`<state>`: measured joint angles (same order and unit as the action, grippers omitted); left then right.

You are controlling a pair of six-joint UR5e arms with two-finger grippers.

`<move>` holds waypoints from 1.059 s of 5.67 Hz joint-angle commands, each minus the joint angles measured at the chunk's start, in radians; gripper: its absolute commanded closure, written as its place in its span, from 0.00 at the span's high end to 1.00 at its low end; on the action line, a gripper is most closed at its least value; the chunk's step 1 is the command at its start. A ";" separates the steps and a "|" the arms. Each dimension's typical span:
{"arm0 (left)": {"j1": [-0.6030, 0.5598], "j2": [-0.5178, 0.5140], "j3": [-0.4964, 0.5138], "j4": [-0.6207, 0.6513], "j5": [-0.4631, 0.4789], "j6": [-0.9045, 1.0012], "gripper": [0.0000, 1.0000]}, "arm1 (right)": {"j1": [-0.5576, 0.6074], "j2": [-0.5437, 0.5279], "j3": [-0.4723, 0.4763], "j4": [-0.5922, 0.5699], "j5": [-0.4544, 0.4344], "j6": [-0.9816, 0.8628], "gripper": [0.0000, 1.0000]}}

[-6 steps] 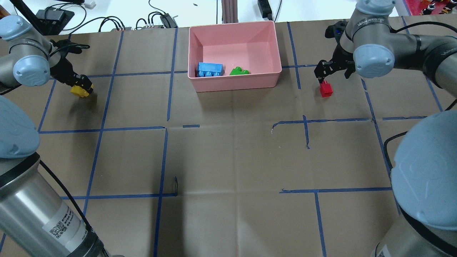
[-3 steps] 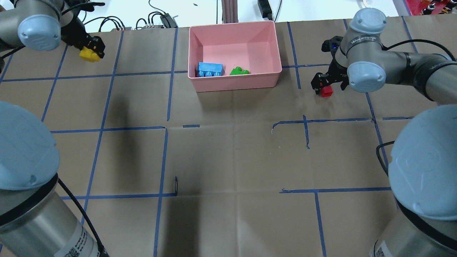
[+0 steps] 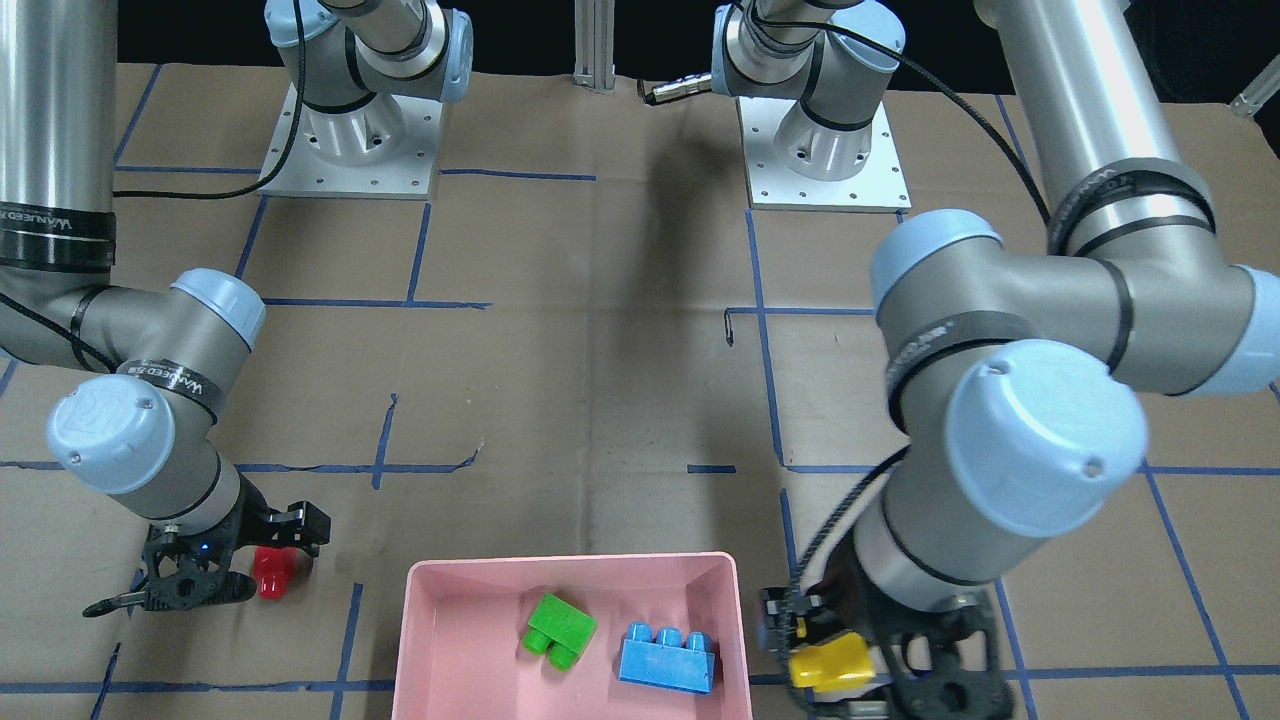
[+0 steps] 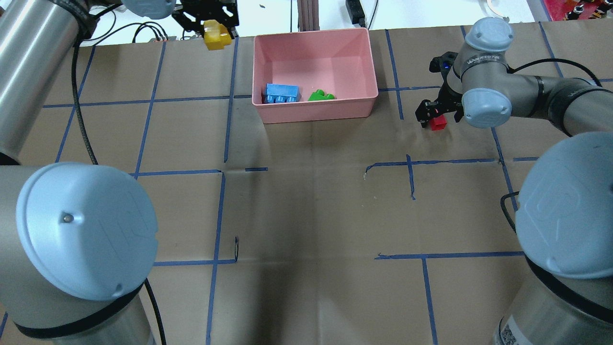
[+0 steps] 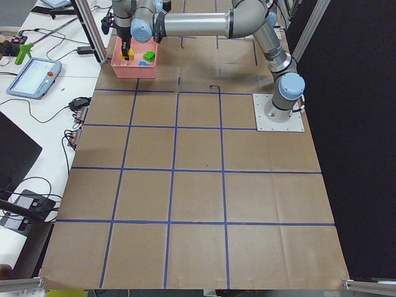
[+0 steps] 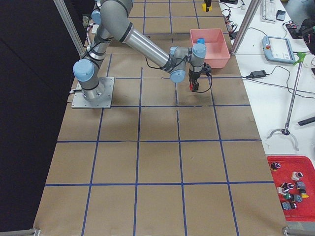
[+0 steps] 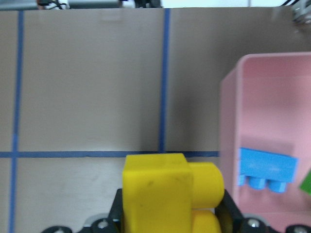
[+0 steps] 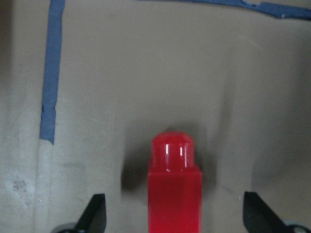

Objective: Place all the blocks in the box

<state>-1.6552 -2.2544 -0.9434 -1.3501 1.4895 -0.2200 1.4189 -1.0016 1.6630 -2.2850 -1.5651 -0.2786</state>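
The pink box (image 4: pixel 316 113) stands at the table's far middle. The blue brick (image 4: pixel 281 93) and the green brick (image 4: pixel 321 95) lie inside it near the front wall. My left gripper (image 4: pixel 215 28) is shut on the yellow brick (image 4: pixel 216 34) and holds it in the air just left of the box's far left corner. The left wrist view shows the yellow brick (image 7: pixel 165 194) with the box (image 7: pixel 231 97) to its right. The red brick (image 4: pixel 437 123) stands on the table right of the box. My right gripper (image 8: pixel 175 216) is open, one finger (image 8: pixel 95 213) on each side, with gaps.
Cables and power adapters (image 4: pixel 210 24) lie behind the table's far edge, beside an aluminium post (image 4: pixel 306 14). Blue tape lines grid the brown table cover. The two arm bases (image 3: pixel 345 140) stand at the robot's side of the table.
My left gripper has carried the yellow brick up off the table and rightward to beside the box's far left corner. My right gripper has come down around the red brick.
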 commanded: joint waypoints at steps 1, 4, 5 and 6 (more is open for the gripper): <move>-0.075 -0.087 0.008 0.075 -0.057 -0.177 0.16 | 0.000 0.000 0.000 0.004 0.000 0.004 0.29; -0.143 -0.140 -0.027 0.235 0.063 -0.301 0.98 | -0.003 -0.023 -0.018 0.057 0.007 -0.008 0.01; -0.138 -0.129 -0.020 0.253 0.061 -0.289 0.99 | -0.003 -0.061 -0.085 0.158 0.008 -0.028 0.01; -0.109 -0.102 -0.015 0.227 0.060 -0.212 0.99 | -0.003 -0.096 -0.195 0.317 0.013 -0.065 0.00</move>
<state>-1.7824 -2.3747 -0.9625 -1.1153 1.5490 -0.4801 1.4159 -1.0654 1.5564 -2.0974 -1.5561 -0.3143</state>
